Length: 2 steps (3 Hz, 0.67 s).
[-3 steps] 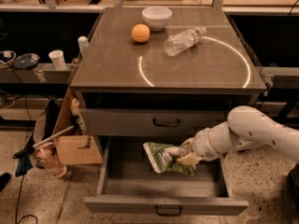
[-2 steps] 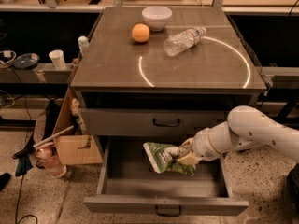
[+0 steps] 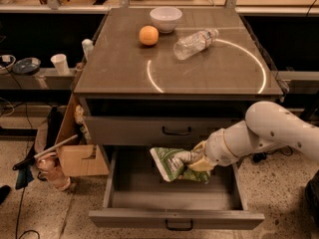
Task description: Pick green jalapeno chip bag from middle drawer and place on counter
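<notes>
Drawer [image 3: 149, 218]: hand [image 3: 192, 159] on bag [image 3: 168, 164], seemingly unmoved.

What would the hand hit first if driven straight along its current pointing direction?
The hand, inside the open middle drawer, points image-left and grips the green jalapeno chip bag. Beyond the bag, the drawer's left wall looks like first contact, though depth is unclear.

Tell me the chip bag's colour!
Green and white bag, camera view; end effector grips it at the drawer.
</notes>
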Tool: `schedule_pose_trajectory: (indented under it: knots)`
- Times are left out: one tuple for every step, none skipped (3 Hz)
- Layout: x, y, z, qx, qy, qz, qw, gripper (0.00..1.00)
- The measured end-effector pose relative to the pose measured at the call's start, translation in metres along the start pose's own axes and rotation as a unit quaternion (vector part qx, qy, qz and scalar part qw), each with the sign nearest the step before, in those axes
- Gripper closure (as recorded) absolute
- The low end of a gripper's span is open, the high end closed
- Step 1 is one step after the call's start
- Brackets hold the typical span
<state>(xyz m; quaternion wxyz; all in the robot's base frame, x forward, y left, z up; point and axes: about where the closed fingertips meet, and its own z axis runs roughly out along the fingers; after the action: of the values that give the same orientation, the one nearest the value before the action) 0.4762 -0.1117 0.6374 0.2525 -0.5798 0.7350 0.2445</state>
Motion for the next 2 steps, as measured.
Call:
schedule_pose_trajectory:
  knots:
    - [-0.022,0.012,-0.022,0.000,-0.002,-0.015,0.9999,1.00]
    - [-0.041,0.022,-0.042,-0.013,-0.005,-0.016,0.9998,1.00]
